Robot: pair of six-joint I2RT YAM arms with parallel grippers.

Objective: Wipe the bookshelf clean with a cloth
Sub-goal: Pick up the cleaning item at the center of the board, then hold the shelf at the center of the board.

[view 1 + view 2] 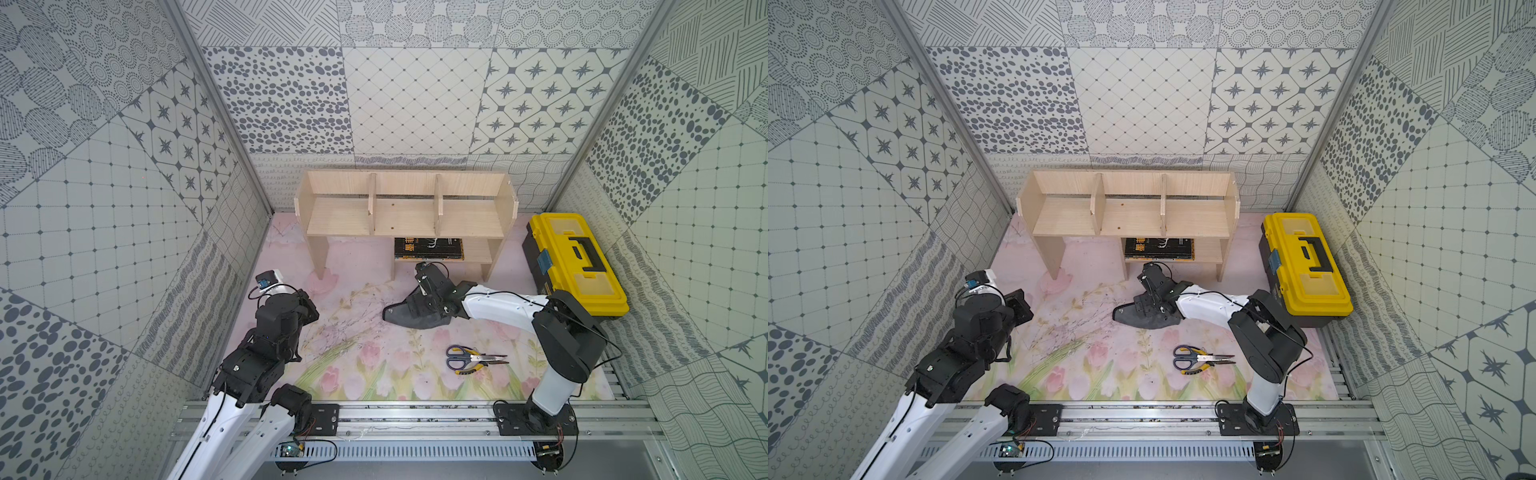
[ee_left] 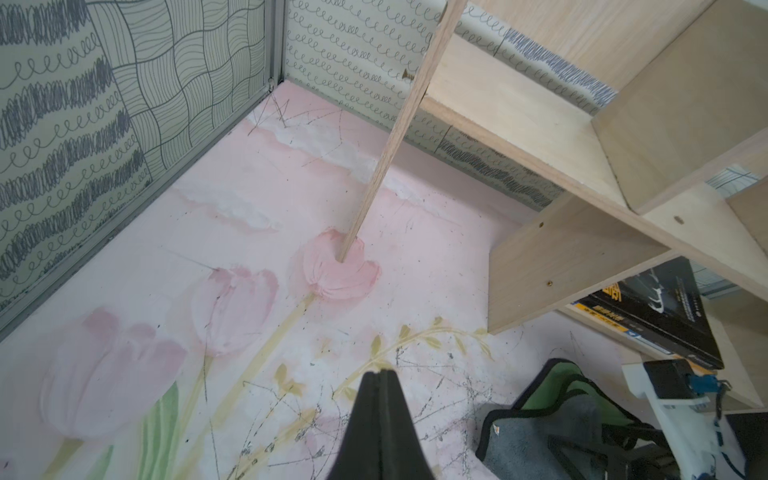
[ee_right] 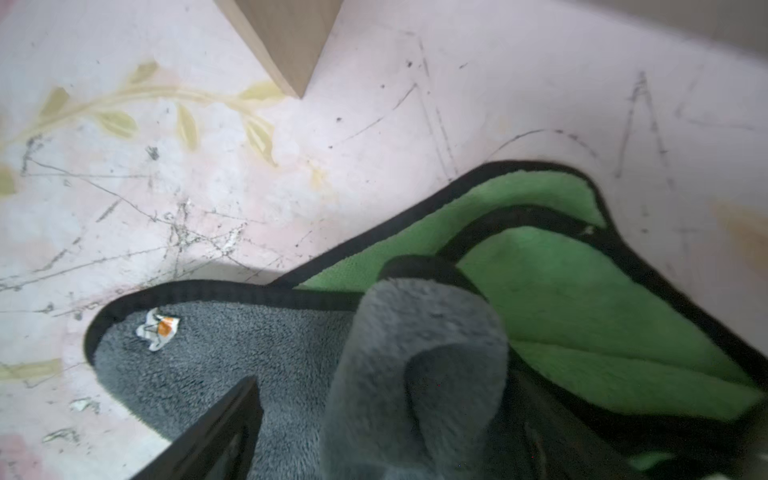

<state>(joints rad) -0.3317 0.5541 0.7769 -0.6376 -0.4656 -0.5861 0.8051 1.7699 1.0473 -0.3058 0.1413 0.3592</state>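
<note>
Far left, the left gripper (image 2: 380,376) hangs above the mat (image 2: 249,208), fingers pressed together on nothing. We read that as parked, tucked out of the working lane, with its camera looking at the bookshelf's left side panel.

At the back, the bookshelf (image 1: 332,216) stands against the wall. Its three bays are bare in both top views and open upward, so the boards can be reached from above. A book (image 1: 428,248) lies on the small lower shelf, right of centre.

In front of that lower shelf, apart from it, the cloth (image 1: 392,319) lies on the mat. It is grey face up, with green showing where it folds over. The right gripper (image 1: 415,307) is down on it, jaws spread wide. In the right wrist view a hump of grey pile rises between them, with one finger (image 3: 224,424) low beside it.

So we judge this as the pick-up step, with no wiping begun. That hump looks like the reason for the pose, since it is a thick fold to bite rather than a flat sheet. A shallow pinch could slip off the soft pile.

The scissors (image 1: 473,357) lie nearer the front, clear of the cloth. Far right, the toolbox (image 1: 577,266) sits shut beside the bookshelf.
</note>
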